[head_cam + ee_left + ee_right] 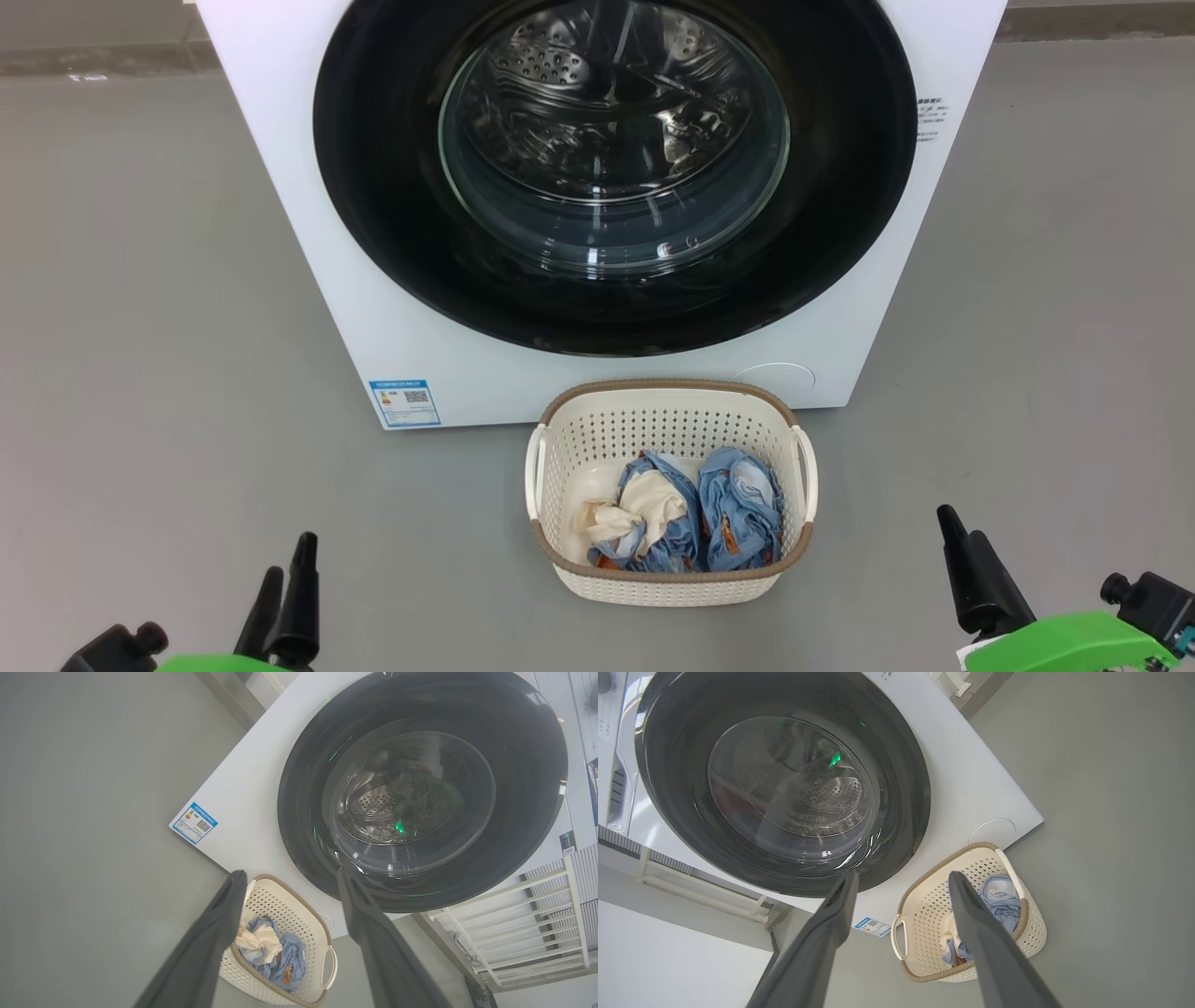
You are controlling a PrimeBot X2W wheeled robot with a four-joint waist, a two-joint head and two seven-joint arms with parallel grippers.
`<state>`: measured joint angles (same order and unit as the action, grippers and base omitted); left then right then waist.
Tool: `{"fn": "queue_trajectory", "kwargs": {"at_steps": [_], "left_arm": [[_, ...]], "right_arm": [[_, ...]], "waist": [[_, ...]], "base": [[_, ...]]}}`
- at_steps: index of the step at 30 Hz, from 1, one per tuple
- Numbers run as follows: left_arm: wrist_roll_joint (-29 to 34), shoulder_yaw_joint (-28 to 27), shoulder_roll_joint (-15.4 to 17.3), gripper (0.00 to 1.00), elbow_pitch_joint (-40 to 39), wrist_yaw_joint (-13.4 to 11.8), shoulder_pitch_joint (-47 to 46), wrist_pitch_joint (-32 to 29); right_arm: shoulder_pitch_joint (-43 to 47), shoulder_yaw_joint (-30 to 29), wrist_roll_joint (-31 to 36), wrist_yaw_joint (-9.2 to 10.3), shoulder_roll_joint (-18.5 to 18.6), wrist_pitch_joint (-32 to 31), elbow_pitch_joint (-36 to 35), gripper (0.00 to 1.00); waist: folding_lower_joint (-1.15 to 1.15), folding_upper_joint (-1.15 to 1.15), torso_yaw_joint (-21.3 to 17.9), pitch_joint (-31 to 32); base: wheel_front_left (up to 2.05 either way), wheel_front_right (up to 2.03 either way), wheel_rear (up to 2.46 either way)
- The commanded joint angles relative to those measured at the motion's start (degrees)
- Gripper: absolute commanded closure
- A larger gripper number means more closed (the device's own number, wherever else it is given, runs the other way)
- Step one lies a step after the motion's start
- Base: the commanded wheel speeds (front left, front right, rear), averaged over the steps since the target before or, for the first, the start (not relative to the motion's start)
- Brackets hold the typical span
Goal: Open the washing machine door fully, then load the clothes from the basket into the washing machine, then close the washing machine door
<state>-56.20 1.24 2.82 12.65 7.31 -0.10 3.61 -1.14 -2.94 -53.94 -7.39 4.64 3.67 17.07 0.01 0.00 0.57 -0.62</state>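
Note:
The white washing machine [299,233] stands straight ahead on the floor. Its round black washing machine door [392,187] lies flat against the front, and the steel drum shows through the glass bowl. Just in front of the machine sits the cream basket [667,385], holding the clothes [738,509]: bundled light blue pieces and a cream-white one. My left gripper [288,569] hangs low at the left, open and empty, well short of the basket. At the lower right, my right gripper [962,527] is also open and empty. The wrist views show the spread left gripper [290,875] and right gripper [903,875].
Grey floor [140,373] spreads wide on both sides of the machine and basket. A blue label [404,402] marks the machine's lower left corner and a round cover [775,375] its lower right. A white slatted rack [528,924] stands beside the machine.

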Motion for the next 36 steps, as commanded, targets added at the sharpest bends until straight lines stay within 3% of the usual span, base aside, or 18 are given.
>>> {"fn": "queue_trajectory", "kwargs": {"at_steps": [1, 36], "left_arm": [[2.1, -0.8, 1.2, 0.00, -2.0, 0.1, -0.8, 0.7], [23.9, 1.8, 2.9, 0.00, -5.1, 0.1, -0.2, 6.5]], "right_arm": [[-1.0, 0.8, 1.9, -0.05, 0.9, 0.7, -1.8, 0.00], [-0.7, 2.6, 24.5, -0.08, 2.5, 6.4, -2.7, 0.00]], "waist": [[-0.01, 0.00, 0.0, 0.0], [-0.01, 0.00, -0.1, -0.8]], "base": [[0.00, 0.00, 0.00], [0.00, 0.00, 0.00]]}}
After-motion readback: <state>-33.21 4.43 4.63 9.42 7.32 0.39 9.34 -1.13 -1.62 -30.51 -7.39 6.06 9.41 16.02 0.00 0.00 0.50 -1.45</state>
